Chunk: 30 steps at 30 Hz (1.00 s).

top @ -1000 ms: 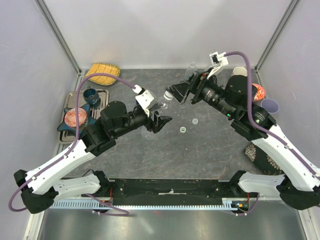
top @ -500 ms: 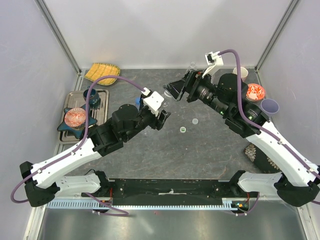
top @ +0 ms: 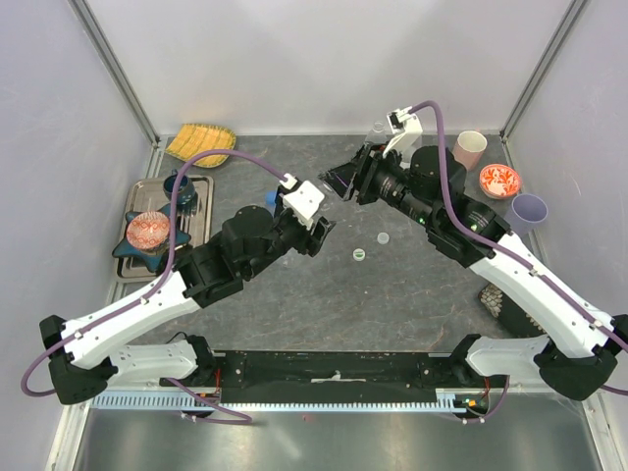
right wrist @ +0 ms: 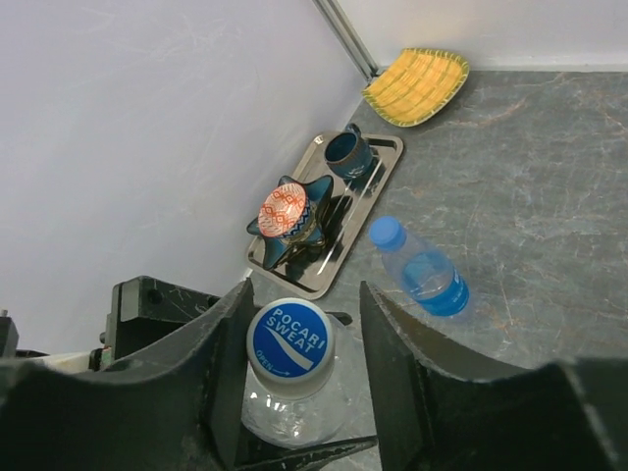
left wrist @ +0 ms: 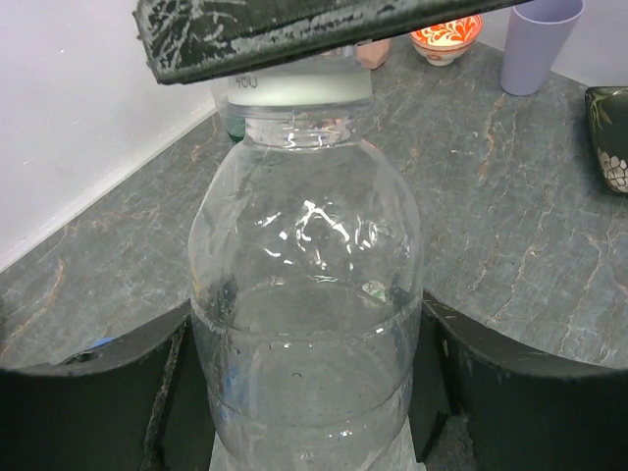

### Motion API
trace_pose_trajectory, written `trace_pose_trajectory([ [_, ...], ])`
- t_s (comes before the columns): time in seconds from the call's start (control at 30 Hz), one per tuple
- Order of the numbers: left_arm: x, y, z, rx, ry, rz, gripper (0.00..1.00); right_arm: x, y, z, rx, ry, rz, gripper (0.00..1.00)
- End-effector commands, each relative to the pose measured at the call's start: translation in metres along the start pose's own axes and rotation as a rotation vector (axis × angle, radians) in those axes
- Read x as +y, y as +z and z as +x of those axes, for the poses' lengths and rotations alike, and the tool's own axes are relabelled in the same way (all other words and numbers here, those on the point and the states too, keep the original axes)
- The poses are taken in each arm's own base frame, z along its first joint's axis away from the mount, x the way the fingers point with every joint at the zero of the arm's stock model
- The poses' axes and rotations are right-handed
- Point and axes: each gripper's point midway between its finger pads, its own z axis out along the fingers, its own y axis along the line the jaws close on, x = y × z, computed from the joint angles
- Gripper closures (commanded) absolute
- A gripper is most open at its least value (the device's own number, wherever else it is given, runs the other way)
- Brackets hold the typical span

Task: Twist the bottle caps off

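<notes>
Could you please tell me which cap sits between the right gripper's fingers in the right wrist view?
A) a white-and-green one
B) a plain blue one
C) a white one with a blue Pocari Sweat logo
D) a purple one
C: the round white plastic cap with the blue Pocari Sweat logo, atop the clear plastic bottle, lies between the right gripper's fingers.

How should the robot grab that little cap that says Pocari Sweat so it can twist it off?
Pinch the Pocari Sweat cap by its round rim, one finger each side, coming straight at its flat top along the neck. That top faces the right gripper, whose fingers flank it, and the left gripper clamps the clear bottle, so it should hold steady.
</notes>
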Motion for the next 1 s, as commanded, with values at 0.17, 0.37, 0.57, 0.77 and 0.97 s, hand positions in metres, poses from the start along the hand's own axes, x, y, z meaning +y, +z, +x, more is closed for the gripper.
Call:
trace_pose_trajectory([
  [0.17,0.005,-0.004,-0.018,-0.050,0.026,-0.019,0.69,0.002,-0.003,-0.005,-0.045,0.002,-0.017,0.77],
  [0.37,-0.002,-0.014,-0.030,-0.104,0.015,0.039,0.71,0.011,-0.014,0.001,-0.017,-0.070,-0.088,1.00],
  [0.57,-0.040,-0.047,-0.058,-0.210,-0.010,0.327,0.74,0.045,-0.049,-0.001,0.002,-0.254,-0.302,1.00],
  [0.77,-0.081,-0.095,-0.081,-0.229,-0.122,0.783,0.72,0.084,-0.089,0.015,0.068,-0.392,-0.588,1.00],
  [0.97,-0.098,-0.120,-0.088,-0.227,-0.202,1.046,0.71,0.104,-0.116,0.026,0.094,-0.453,-0.772,1.00],
])
